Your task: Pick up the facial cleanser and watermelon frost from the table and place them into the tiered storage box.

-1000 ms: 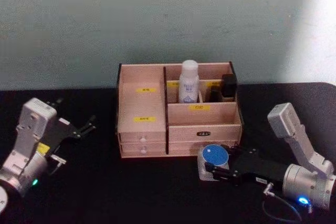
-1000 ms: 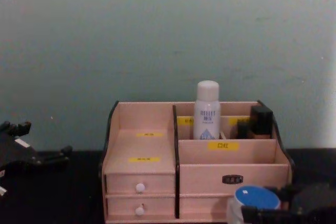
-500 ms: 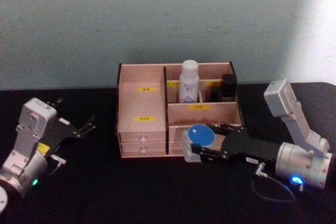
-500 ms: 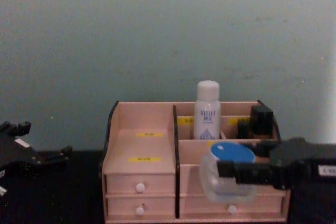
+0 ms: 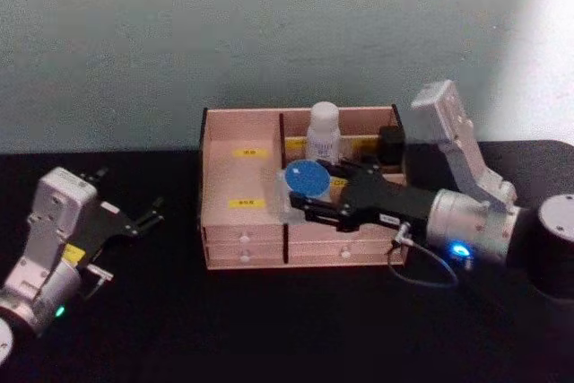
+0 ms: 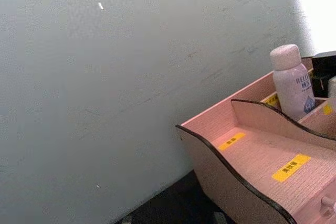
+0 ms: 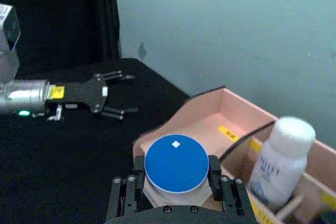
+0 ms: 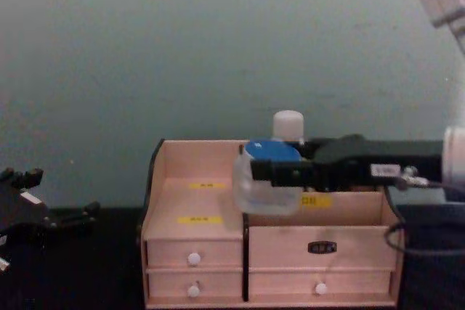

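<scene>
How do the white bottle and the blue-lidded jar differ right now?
The bottle is tall, slim and white-capped; the jar is squat with a flat blue lid. The bottle stands in a rear compartment of the box; the jar hangs above the box, clamped in the right gripper. Both are upright.

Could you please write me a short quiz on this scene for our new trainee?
1. True or false: the bottle stands in the box.
2. What does the right gripper hold? A) jar B) bottle C) nothing
3. Fill in: the open left gripper is parked to the box's ____.
Key: 1 true; 2 A; 3 left.
</scene>
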Motion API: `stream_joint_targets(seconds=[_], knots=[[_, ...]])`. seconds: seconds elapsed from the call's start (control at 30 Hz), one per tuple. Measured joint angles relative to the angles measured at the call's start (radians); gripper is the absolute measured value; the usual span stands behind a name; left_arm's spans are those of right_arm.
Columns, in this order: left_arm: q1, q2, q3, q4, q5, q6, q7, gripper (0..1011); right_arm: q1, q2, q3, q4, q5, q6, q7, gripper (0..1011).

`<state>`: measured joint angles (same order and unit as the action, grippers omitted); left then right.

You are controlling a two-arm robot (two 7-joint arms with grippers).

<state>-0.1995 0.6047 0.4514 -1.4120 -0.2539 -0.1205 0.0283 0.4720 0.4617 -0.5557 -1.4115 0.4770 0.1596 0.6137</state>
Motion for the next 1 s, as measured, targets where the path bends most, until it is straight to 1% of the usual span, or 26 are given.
stream_joint_targets(seconds=[0.07,0.23,0.33,0.4,0.47,0.67,0.77,1.0], knots=[[0.000,0.000,0.000,0.000,0.000,0.000,0.000,1001,0.031,-0.023,-0.012,0.033,-0.004,-0.008,0.004,717],[0.000,0.000,0.000,0.000,0.000,0.000,0.000,1001,0.081,-0.062,-0.033,0.089,-0.014,-0.024,0.011,717],[0.000,0.000,0.000,0.000,0.000,0.000,0.000,1001,0.118,-0.095,-0.049,0.142,-0.022,-0.032,0.015,717],[0.000,0.000,0.000,0.000,0.000,0.000,0.000,1001,0.125,-0.102,-0.052,0.154,-0.024,-0.033,0.016,717],[0.000,0.000,0.000,0.000,0.000,0.000,0.000,1001,0.151,-0.127,-0.062,0.199,-0.031,-0.037,0.016,717],[0.000,0.000,0.000,0.000,0.000,0.000,0.000,1001,0.197,-0.176,-0.074,0.288,-0.044,-0.048,0.017,717],[0.000,0.000,0.000,0.000,0.000,0.000,0.000,1001,0.228,-0.209,-0.080,0.351,-0.053,-0.060,0.019,717],[0.000,0.000,0.000,0.000,0.000,0.000,0.000,1001,0.265,-0.256,-0.081,0.440,-0.066,-0.073,0.023,717]])
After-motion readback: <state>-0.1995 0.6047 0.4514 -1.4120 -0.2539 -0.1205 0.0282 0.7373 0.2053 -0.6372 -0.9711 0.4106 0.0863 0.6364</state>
